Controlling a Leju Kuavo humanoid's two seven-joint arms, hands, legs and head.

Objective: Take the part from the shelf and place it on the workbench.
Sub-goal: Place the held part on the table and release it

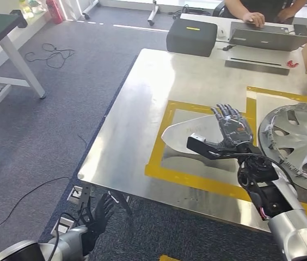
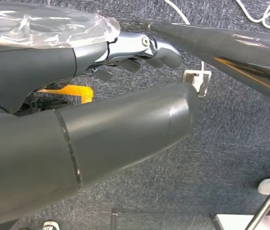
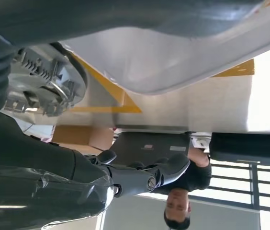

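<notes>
Releasing the white part point(image 1: 189, 132) onto the workbench point(image 1: 143, 109).
My right hand point(image 1: 229, 128) is spread flat, holding nothing, the part lying under its fingers inside the yellow tape outline point(image 1: 192, 176); I'd lift straight up so it stays put.

Brushed shiny metal workbench point(image 1: 143, 109), glossy white plastic part point(image 1: 184, 133), rough grey carpet point(image 1: 41, 125)
</notes>
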